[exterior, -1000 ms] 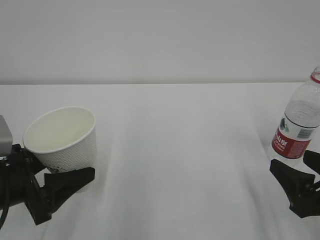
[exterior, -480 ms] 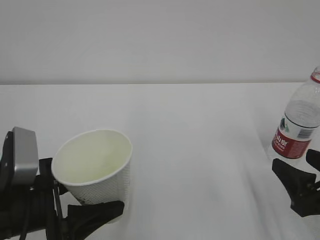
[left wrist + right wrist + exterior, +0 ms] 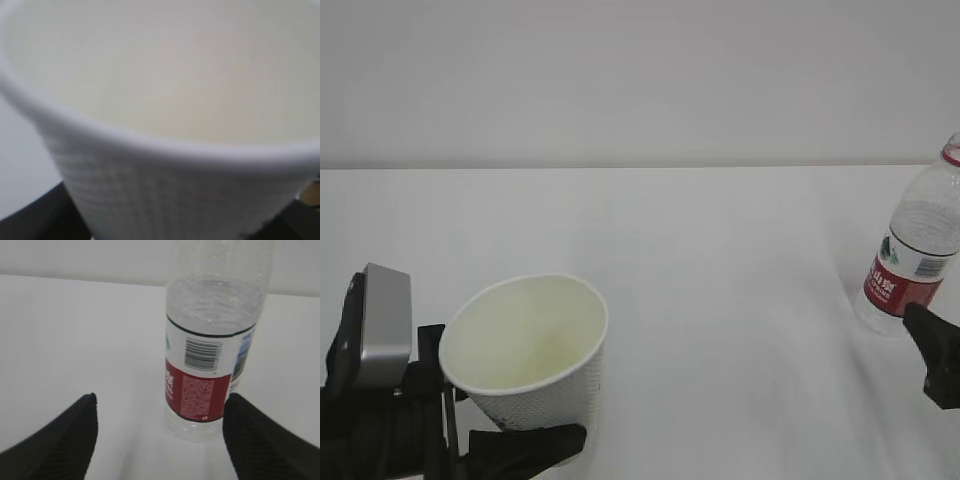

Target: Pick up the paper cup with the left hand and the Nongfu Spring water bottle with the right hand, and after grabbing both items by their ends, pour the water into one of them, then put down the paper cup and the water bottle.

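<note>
paper cup (image 3: 535, 355) shifted right, apparently gripped, bottle (image 3: 916, 246) standing

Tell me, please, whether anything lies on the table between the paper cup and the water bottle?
Nothing: the exterior view shows only bare white table between the paper cup and the Nongfu Spring water bottle.

The left hand (image 3: 470, 440) holds the tilted paper cup (image 3: 532, 352); the Nongfu Spring water bottle (image 3: 914, 245) stands far right.
</note>
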{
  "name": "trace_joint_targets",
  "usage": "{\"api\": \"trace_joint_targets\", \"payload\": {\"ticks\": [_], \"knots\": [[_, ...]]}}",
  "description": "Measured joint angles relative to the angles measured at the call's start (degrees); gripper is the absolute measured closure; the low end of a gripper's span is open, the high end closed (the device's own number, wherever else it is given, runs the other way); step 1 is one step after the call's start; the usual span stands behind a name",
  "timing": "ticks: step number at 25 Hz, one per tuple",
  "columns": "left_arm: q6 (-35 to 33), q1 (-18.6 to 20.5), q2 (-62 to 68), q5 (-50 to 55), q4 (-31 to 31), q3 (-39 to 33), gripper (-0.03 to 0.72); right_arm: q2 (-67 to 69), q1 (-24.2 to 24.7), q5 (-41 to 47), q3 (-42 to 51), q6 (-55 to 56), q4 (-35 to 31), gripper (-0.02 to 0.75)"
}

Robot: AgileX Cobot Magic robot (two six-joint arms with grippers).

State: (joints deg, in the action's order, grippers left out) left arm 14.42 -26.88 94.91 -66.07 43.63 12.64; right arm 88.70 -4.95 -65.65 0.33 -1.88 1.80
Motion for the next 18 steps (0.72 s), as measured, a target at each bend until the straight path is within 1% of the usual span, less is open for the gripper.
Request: {"api": "trace_joint_targets", "payload": {"ticks": [6,14,18], "knots": [[1.33,0.00,0.00,0.00,0.24,2.91,0.134,1.55,0.00,0.00,0.00,-0.78,-2.43,0.151],[2.46,0.00,0.00,0.00,2.26,5.20,0.134,7.51,0.00,0.00,0.00,-0.91,-2.85,0.150],[2.56,0.00,0.00,0.00,2.94,5.79,0.134,7.97,0.00,0.00,-1.86,-0.91,-2.85,0.150]]}}
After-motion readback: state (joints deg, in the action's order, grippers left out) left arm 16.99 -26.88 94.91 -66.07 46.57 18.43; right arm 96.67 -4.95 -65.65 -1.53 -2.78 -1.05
